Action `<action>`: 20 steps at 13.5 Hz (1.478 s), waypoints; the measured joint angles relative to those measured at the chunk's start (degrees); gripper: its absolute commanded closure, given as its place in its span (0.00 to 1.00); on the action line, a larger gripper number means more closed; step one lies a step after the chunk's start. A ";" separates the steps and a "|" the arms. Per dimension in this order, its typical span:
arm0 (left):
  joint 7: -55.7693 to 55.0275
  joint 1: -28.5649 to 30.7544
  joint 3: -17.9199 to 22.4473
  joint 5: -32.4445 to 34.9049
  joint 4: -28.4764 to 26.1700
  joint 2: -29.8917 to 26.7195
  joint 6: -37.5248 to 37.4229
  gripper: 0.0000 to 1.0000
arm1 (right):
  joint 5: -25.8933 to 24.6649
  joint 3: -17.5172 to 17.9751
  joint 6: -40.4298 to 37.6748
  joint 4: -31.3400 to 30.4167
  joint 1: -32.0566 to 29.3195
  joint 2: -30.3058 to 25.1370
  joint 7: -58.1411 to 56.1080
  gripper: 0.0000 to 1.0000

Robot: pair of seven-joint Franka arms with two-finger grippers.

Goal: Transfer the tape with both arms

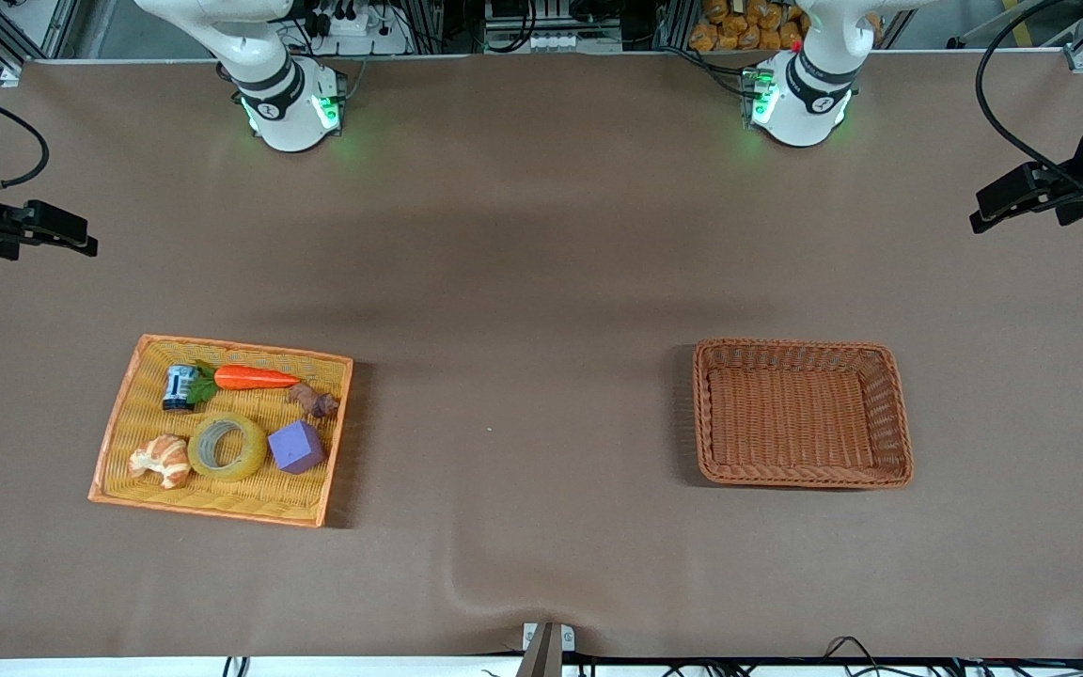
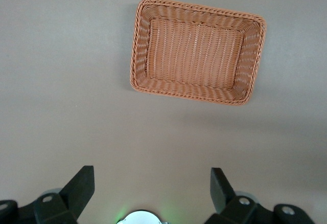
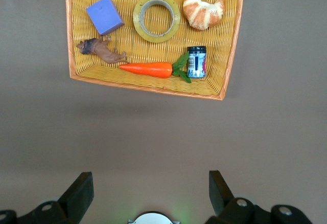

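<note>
The tape (image 1: pixel 242 462), a yellowish ring with a pale core, lies flat in the yellow wicker tray (image 1: pixel 238 349) between a croissant (image 1: pixel 160 459) and a purple cube (image 1: pixel 295 447). It also shows in the right wrist view (image 3: pixel 175 17). My right gripper (image 1: pixel 81 243) is open and empty, held high over the table at the right arm's end; its fingers (image 3: pixel 82 188) frame bare table. My left gripper (image 1: pixel 983 218) is open and empty, held high over the left arm's end; its fingers (image 2: pixel 80 183) frame bare table.
The yellow tray (image 3: pixel 148 90) also holds a toy carrot (image 1: pixel 255 378), a small dark can (image 1: pixel 178 386) and a brown toy animal (image 1: pixel 314 401). An empty brown wicker basket (image 1: pixel 800 480) sits toward the left arm's end and shows in the left wrist view (image 2: pixel 196 7).
</note>
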 measured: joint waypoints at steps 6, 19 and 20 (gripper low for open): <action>0.00 0.00 0.00 0.00 0.00 0.06 0.00 0.00 | 0.00 0.02 -1.30 -1.09 -0.02 2.16 0.00 0.00; 0.00 0.04 0.12 0.00 0.01 0.42 0.13 0.00 | 0.08 -0.14 29.42 -14.44 -0.89 14.78 -0.01 0.00; 0.00 0.04 0.12 0.00 0.01 0.60 0.17 0.00 | 0.11 -0.19 33.03 -14.75 -1.03 16.61 0.63 0.00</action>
